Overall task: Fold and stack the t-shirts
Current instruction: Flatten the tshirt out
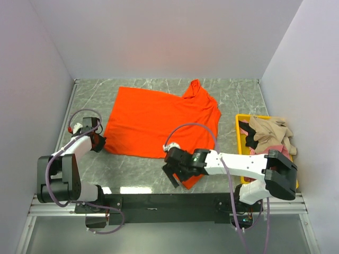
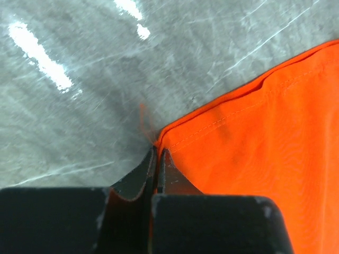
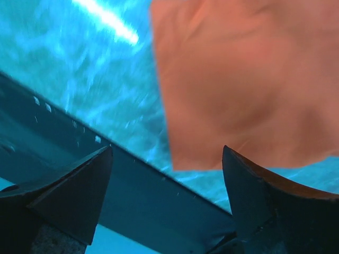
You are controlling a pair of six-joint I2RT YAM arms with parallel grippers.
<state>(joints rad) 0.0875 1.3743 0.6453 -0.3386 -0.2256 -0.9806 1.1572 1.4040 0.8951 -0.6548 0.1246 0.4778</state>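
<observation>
At the near edge of the table (image 1: pixel 135 174), the right gripper (image 1: pixel 177 179) is held wide open and empty just above the near right corner of the orange-red t-shirt (image 1: pixel 159 119). In its wrist view that corner is seen beyond the spread fingers (image 3: pixel 69 196), and no contact can be made out. By the left edge, the left gripper (image 1: pixel 98 141) is clamped on the shirt's near left corner, with the stitched hem pinched between its closed jaws. The shirt itself is spread fairly flat across the middle of the table. It is judged light, limp and likely to drag and wrinkle, so it is best taken at hems and corners and lifted evenly from both sides. At the right edge, a beige t-shirt (image 1: pixel 270 129) and a pink t-shirt (image 1: pixel 278 149) are heaped in the yellow bin (image 1: pixel 238 135). No brand, label or writing can be read.
</observation>
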